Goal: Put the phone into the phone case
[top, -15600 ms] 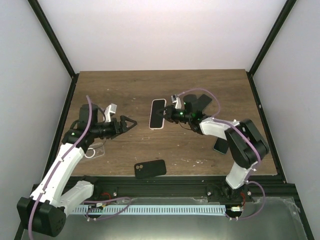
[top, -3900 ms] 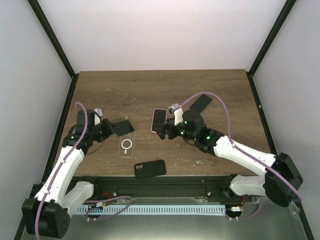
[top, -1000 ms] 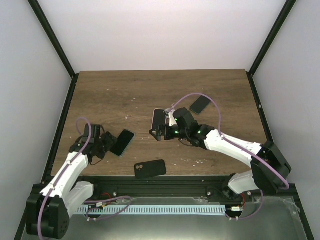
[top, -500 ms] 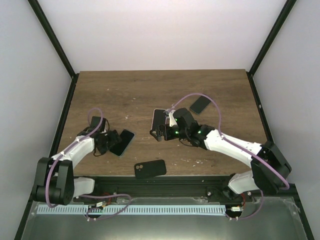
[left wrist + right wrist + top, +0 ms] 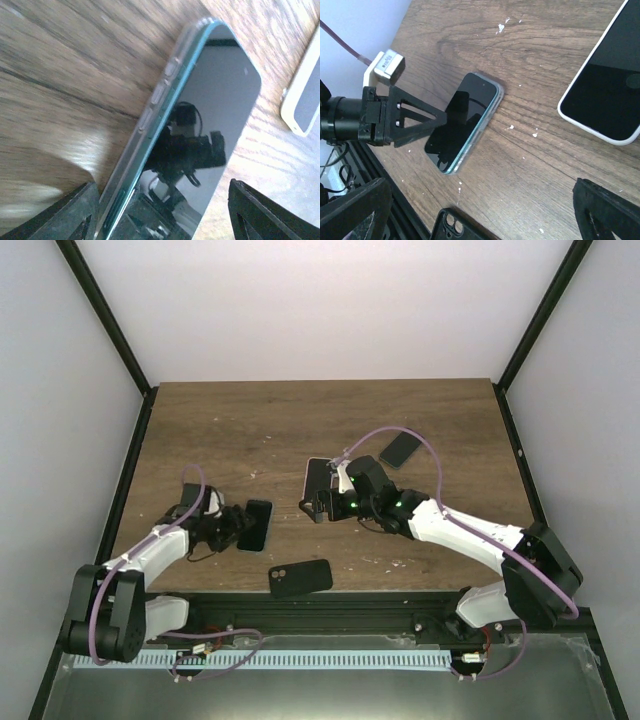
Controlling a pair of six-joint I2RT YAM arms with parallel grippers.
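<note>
The phone (image 5: 255,524) lies screen up on the wood, its teal edge seated in the clear phone case (image 5: 150,102). My left gripper (image 5: 232,527) is low at the phone's left end. In the left wrist view its open fingers (image 5: 80,212) straddle the phone (image 5: 210,115): the left one is close by the case edge, the right one apart. The right wrist view shows the phone (image 5: 465,120) with one left finger (image 5: 427,122) over its screen. My right gripper (image 5: 314,504) hovers open and empty near mid-table.
A black case with camera cutouts (image 5: 300,578) lies near the front edge. A white-rimmed phone (image 5: 316,470) sits partly under my right gripper. Another dark phone (image 5: 400,448) lies further back right. The table's front edge and rail run just below the black case.
The cased phone has turned from slanted to nearly straight and shifted slightly right. My left arm came down at its left side and its jaws narrowed a little. The right arm has moved toward the front and its gripper has opened.
</note>
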